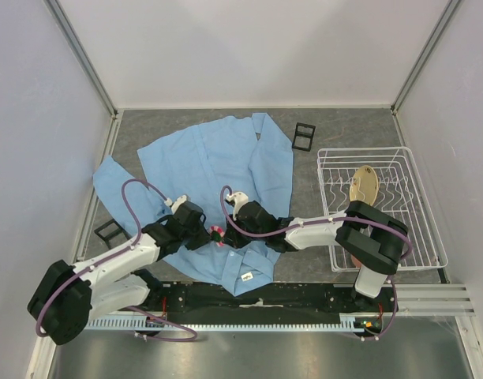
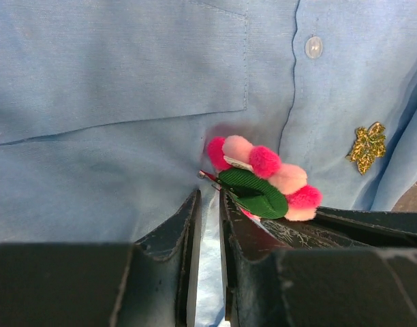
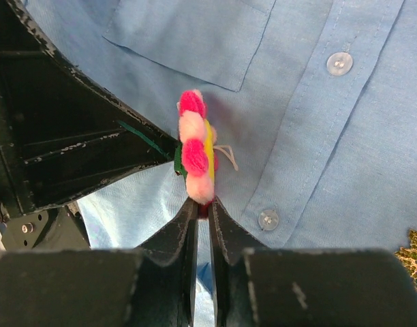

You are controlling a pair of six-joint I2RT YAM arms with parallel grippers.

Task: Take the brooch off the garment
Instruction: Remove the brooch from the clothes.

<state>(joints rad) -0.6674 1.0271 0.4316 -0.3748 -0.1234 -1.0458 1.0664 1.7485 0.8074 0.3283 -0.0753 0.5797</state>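
garment (image 1: 218, 158): lt blue shirt, lying spread flat on the grey table (image 1: 336, 126), collar end toward the arm bases.

we are finding the brooch (image 3: 197, 157) on the shirt front, just off the corner of the chest pocket (image 3: 188, 41) and close to the button line. it is standing on edge, petals tipped up off the cloth, w/ its green leaf backing (image 2: 253, 193) facing the left wrist cam. both grippers are sitting at it from opp sides.

right gripper (image 3: 202, 204): we are seeing its fingers clamped on the lower rim of the brooch, w/ a pink petal and a dark red bit sitting btwn the tips. so it is grasping the brooch.

left gripper (image 2: 208, 197): its fingers are standing nearly together w/ a thin slit btwn them, tips right by the pin end behind the leaf. blue cloth is showing in the slit. we cannot tell whether it is pinching cloth, the pin, or nothing.

we are also noting a small gold emblem (image 2: 368, 146) on the shirt, near the brooch but apart from it. a white wire dish rack (image 1: 368, 150) is sitting to the right of the garment, not touching it, w/ a tan oval item (image 1: 364, 185) inside.
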